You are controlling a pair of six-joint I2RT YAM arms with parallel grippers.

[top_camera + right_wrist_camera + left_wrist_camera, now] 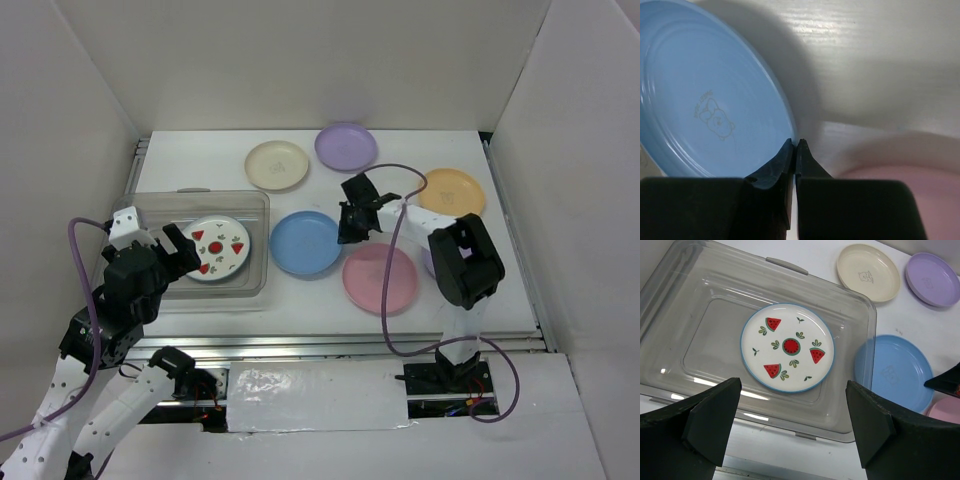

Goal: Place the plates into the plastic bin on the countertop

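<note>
Nearest the bases, the left gripper (793, 386) hangs over the near-left part of the clear, shallow rectangular plastic bin (690, 300). Its jaws are spread wide and hold nothing. The small round white plate with red watermelon-slice prints and a blue edge (787, 347) lies flat on the bin's floor. It sits just beyond the fingertips and about midway between them in the wrist view, apart from both fingers. In the overhead view it lies towards the bin's right half.

To the right, the round pink plastic plate (380, 280) lies flat on the flat white countertop (200, 160), close to the right arm's base.

Just beyond it, the right gripper (796, 144) is clamped on the right rim of the round blue plastic plate (705, 90). One finger is over the plate's inner face and the other is outside the edge (the tips look pressed nearly together, with only a thin line between them). This plate sits on the countertop between the bin and the pink plate, just beside the bin's right wall. A small bear outline is stamped in its middle.

Farther out on the right, the round orange plastic plate (455, 192) lies beyond the right arm's elbow.

Towards the back wall, the round cream plastic plate (277, 165) and the round lilac plastic plate (346, 146) lie near each other, well away from both grippers.
</note>
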